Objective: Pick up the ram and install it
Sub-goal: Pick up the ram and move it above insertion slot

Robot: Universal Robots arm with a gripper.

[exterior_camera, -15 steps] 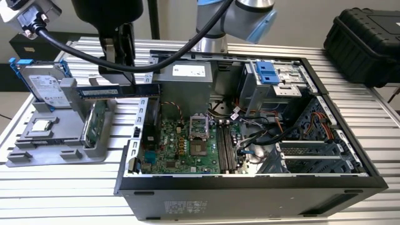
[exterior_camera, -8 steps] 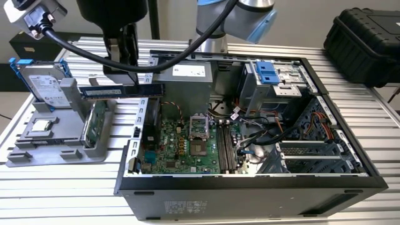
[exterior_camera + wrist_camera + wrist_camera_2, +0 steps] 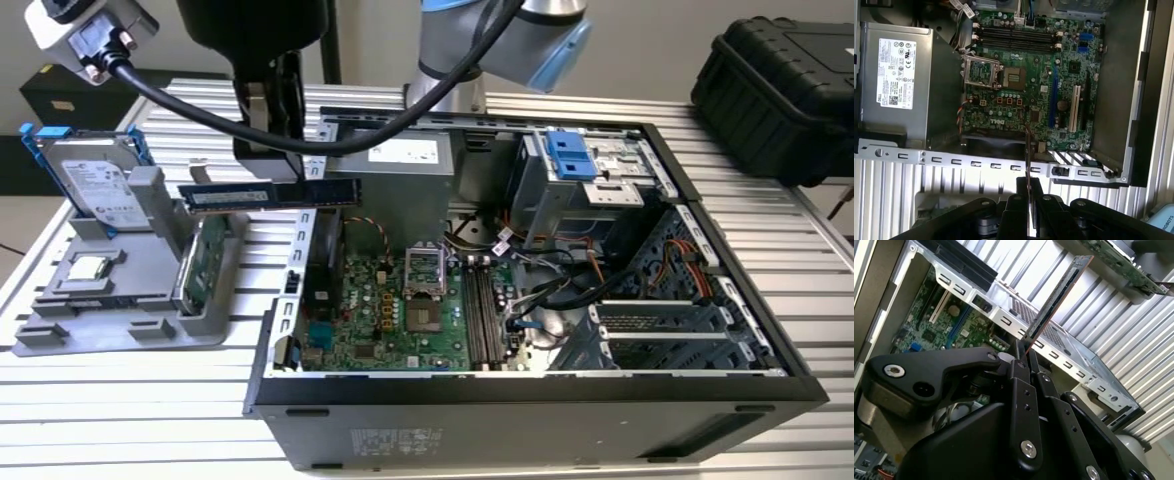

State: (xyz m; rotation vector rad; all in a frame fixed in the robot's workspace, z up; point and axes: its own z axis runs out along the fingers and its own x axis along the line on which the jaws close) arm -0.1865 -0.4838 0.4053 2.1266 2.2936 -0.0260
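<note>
The ram (image 3: 227,196) is a long thin blue-green stick with black chips and a white label. It hangs level in the air over the rear wall of the open computer case (image 3: 534,400), at the exterior view's left. My gripper (image 3: 286,178) is shut on it from above, near its middle. In both wrist views the ram (image 3: 1056,297) (image 3: 1027,145) shows edge-on, sticking out from between the black fingers (image 3: 1020,371) (image 3: 1037,192). The motherboard's memory slots (image 3: 483,312) (image 3: 1016,37) lie lower down inside the case, apart from the stick.
A grey holder (image 3: 80,320) at the exterior view's left carries a silver hard drive with blue rails (image 3: 100,185) and a green card (image 3: 200,265). Inside the case are the power supply (image 3: 896,72), the processor socket (image 3: 424,268) and loose cables (image 3: 561,270). A black hard case (image 3: 787,80) stands far right.
</note>
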